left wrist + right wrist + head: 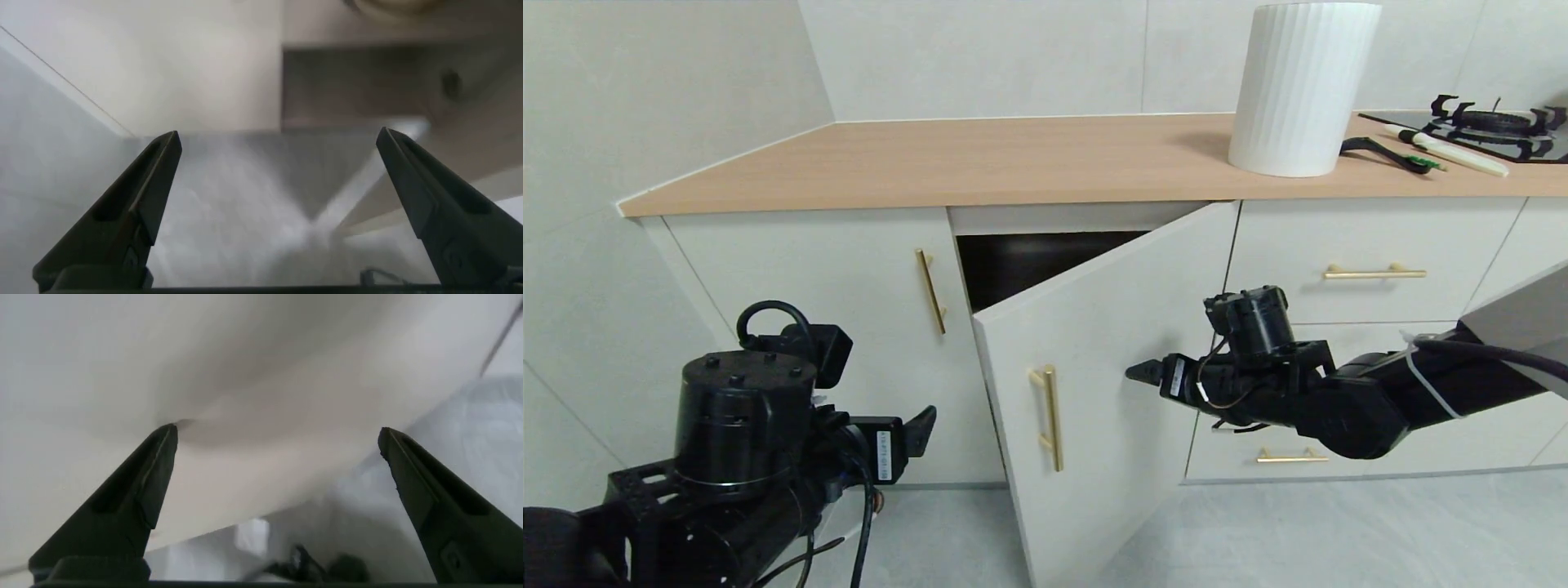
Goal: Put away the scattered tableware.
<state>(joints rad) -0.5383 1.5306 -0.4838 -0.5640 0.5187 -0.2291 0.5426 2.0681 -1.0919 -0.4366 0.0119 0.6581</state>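
On the tabletop (1013, 159), head view, you have a tall white ribbed container (1303, 86) standing upright toward the right end; its inside cannot be seen from this angle. Just beside its base lies a black utensil (1384, 153), partly hidden behind it. A white-handled utensil (1450, 151) with a green part lies next to that, in front of the hob grate (1499, 122). Below, the cabinet door (1111, 343) stands swung out, its gold handle (1052, 416) vertical. The cabinet interior (1033, 261) behind it is dark and its contents cannot be made out. Your right gripper (1147, 374) sits close to the door's outer face, to the right of the handle. Your left gripper (919, 433) hangs low before the closed left door (833, 327), well apart from the utensils.

Left wrist view: the left gripper (278, 143) has its fingers (155, 188) spread wide with nothing between them. Grey floor (270, 204) lies beyond; the rest is blurred.

Right wrist view: the right gripper (278, 437) is likewise spread wide and holds nothing. The pale door panel (245, 367) faces it. Whether a fingertip (163, 445) touches the panel cannot be told.
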